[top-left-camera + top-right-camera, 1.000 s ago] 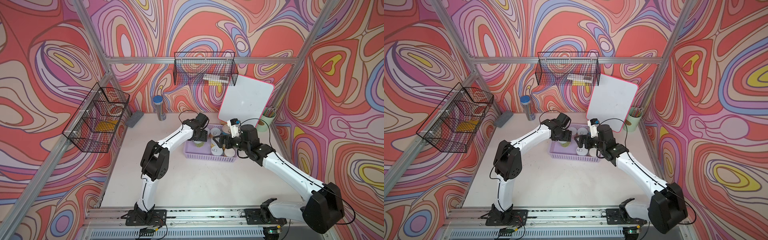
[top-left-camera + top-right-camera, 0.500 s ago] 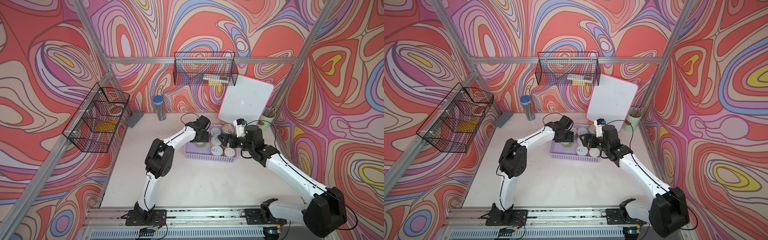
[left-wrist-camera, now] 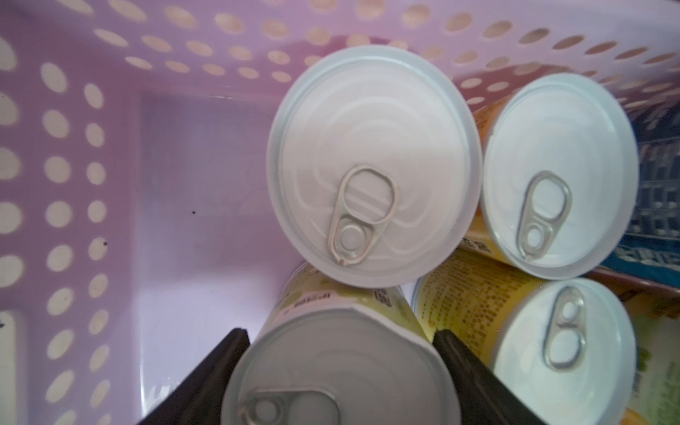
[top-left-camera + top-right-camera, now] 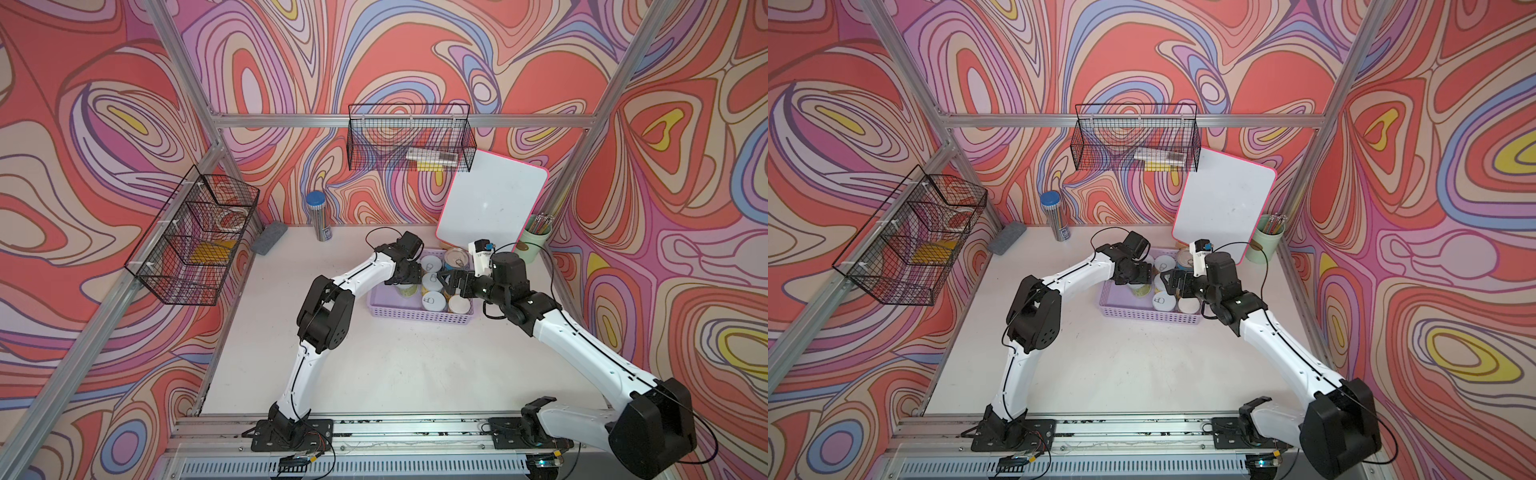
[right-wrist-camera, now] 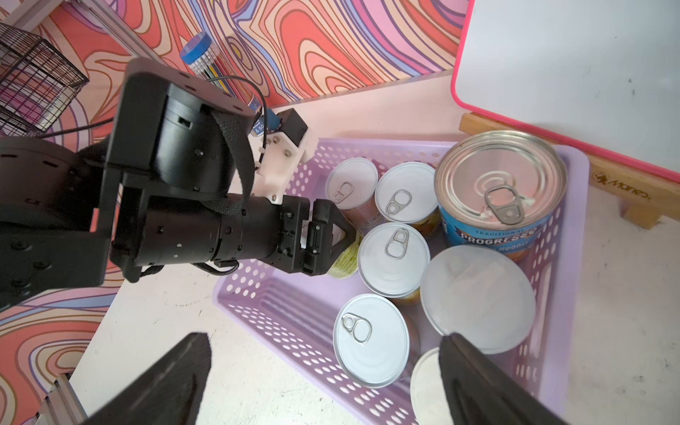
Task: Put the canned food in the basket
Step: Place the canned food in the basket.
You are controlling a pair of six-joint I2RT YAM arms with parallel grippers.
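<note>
Vs a sec ago – swings the left elbow (image 4: 326, 309) in nearer the basket (image 4: 415, 316) and eases the right wrist (image 4: 505, 270) back a touch toward the robot's right. Clamps the left fingers (image 4: 405, 278) on a small can (image 5: 346, 257) w/ pale yellow-green label, one black finger (image 3: 220, 371) on each side just under its pull-tab lid, inside the basket's left-middle part; can't tell whether the base touches the basket floor. Holds the right fingers (image 4: 454, 283) spread wide, gripping nothing, over the basket's right half. Shows at least six more cans (image 5: 393, 257) upright in the basket, close-packed toward its right end – a bigger blue-label can (image 5: 500, 191) in the far right corner, small white-lidded ones w/ pull tabs btwn it and the held can, a wider one w/ plain translucent lid (image 5: 478, 298) by the right wall. Sits the lavender basket on the white tabletop (image 4: 395, 365), just in front of the whiteboard (image 4: 492, 203) on its wooden stand (image 5: 625, 191), w/ the green pencil cup (image 4: 534, 245) near its far right and the blue-capped pencil tube (image 4: 319, 216) well apart at the back wall.
</note>
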